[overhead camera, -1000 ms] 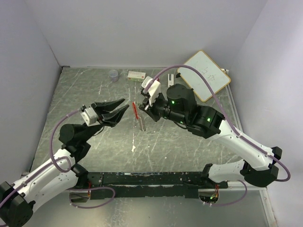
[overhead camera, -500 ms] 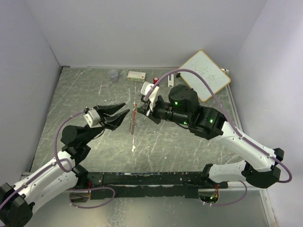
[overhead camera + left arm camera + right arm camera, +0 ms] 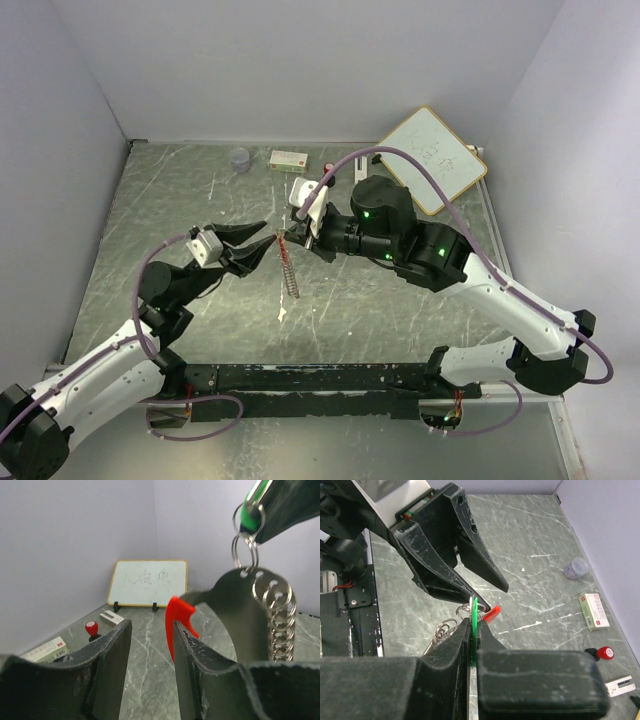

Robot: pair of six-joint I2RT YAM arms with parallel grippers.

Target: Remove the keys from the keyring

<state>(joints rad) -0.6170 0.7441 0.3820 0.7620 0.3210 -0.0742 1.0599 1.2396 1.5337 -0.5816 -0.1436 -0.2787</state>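
The green key is clamped by the right gripper so that the keyring hangs free. The red key is framed by the parted left gripper, seemingly for a pull.

Bright, even, diffuse light falls from overhead. The bench carries only faint, soft-edged shadows beneath the arms, well in front of the whiteboard. The top view is soft in fine detail. Both wrist views stretch near things toward their edges (a wide-angle look), and their own jaws loom blurred. In the left one the whiteboard's scribble is hazy, the keyring glints, and the keys look saturated.
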